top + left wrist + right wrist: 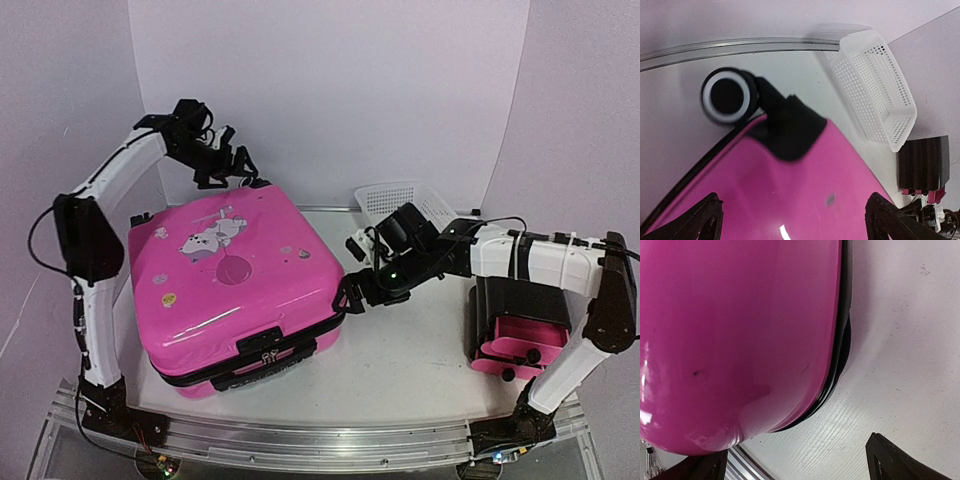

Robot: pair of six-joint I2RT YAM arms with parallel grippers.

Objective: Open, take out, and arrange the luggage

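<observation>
The hot-pink suitcase lies flat and closed on the table, stickers on its lid, black zipper band around its side. My left gripper hovers open over the far corner of the lid; the left wrist view shows the pink shell between its fingertips and a wheel beyond. My right gripper is open at the suitcase's right side near the front corner; the right wrist view shows the pink shell and its black zipper band just above the table.
A white mesh basket stands at the back right, also in the left wrist view. A small black cabinet with pink drawers lies under my right arm. White walls close in the back and sides.
</observation>
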